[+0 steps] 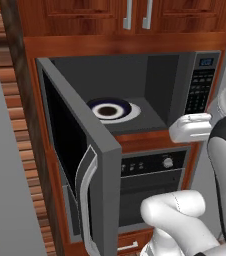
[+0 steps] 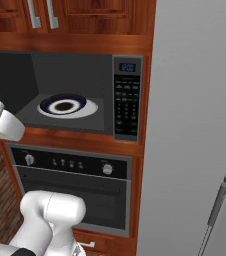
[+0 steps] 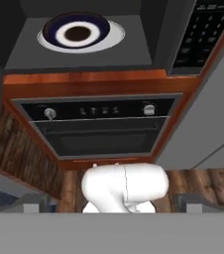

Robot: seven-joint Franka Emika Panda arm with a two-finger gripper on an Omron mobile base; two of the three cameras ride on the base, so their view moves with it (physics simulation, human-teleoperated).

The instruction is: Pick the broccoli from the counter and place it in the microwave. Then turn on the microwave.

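I am looking at a home kitchen, rendered in simulation: a built-in microwave (image 1: 135, 95) with its door swung open sits in a column of reddish-brown wooden cabinetry, with a plate (image 2: 63, 105) on its floor. Directly below it I see a wall oven (image 2: 72, 187) with round knobs, and above it cupboard doors (image 1: 130, 15) with silver bar handles. A tall grey refrigerator (image 2: 195, 125) stands just beside the column.

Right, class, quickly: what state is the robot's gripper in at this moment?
Gripper: open, its fingertips wide apart and nothing between them.
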